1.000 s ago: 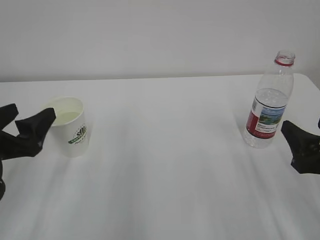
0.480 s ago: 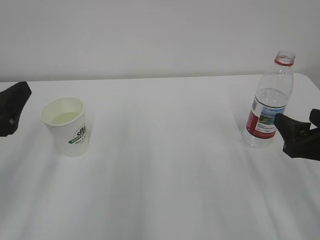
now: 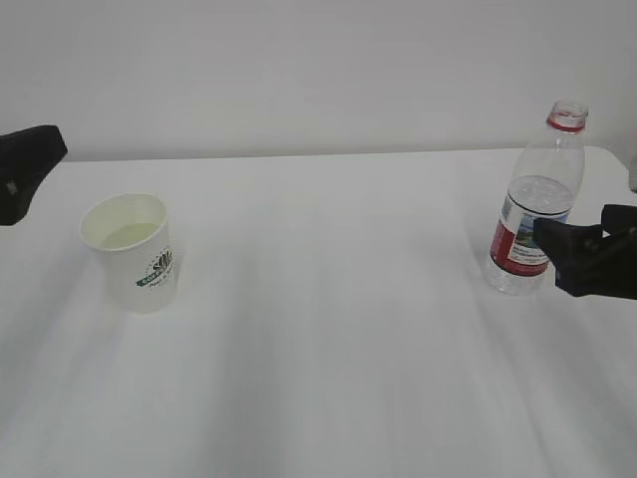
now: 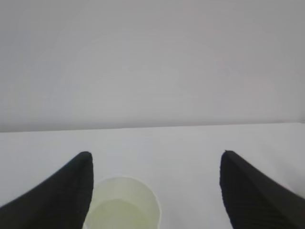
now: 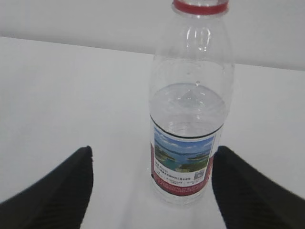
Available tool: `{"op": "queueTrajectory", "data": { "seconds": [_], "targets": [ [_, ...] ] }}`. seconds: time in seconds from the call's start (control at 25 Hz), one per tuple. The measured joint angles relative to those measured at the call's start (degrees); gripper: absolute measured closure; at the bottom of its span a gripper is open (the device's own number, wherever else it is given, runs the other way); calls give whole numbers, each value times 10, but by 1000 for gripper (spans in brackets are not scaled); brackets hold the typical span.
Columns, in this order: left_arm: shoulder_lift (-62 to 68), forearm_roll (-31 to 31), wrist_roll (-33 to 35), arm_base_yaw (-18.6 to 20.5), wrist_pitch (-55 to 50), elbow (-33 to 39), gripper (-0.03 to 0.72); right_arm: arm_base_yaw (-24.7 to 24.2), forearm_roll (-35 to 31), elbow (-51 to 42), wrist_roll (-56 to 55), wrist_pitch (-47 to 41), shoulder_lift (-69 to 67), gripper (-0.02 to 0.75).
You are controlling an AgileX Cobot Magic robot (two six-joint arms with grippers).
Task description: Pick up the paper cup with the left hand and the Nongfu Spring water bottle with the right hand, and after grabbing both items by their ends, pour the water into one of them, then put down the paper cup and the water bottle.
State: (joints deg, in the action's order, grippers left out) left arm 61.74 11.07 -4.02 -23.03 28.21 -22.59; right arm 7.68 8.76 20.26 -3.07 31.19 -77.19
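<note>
Your left hand (image 4: 152, 191), the black gripper at the left edge of the table, stands with its 2 jaws spread wide and nothing between them; it hangs back from the small white tapered paper cup with the dark green logo (image 3: 132, 249), which sits upright on the white table (image 3: 328, 329) just ahead of and below the jaws; your right hand (image 5: 150, 191), the other black gripper, is likewise spread and empty, with the clear ribbed plastic Nongfu Spring water bottle with the red neck ring and red-and-white landscape label (image 5: 189, 109) standing upright a little beyond its fingertips.

Judge the cup as light, thin-walled and easily crushed; the pale yellowish water (image 4: 121, 214) in it adds a little weight and will slop if you tilt it; take it low on the wall, near the base, with a gentle squeeze.

The bottle looks uncapped and partly full, so bottom-heavy; its plastic is smooth and will flex; grip at the labelled band or the ribs below, and keep it vertical.
</note>
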Motion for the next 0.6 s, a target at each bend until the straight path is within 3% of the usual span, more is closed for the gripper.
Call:
{"op": "queueTrajectory", "data": {
  "seconds": [0.2,0.6],
  "targets": [
    [-13,0,0,0,-99,-53,97,0,7,28,-3,-79,68,147],
    [-85,-3,0,0,-202,-59,110,0,24,53,-4,-271,242,147]
  ]
}}
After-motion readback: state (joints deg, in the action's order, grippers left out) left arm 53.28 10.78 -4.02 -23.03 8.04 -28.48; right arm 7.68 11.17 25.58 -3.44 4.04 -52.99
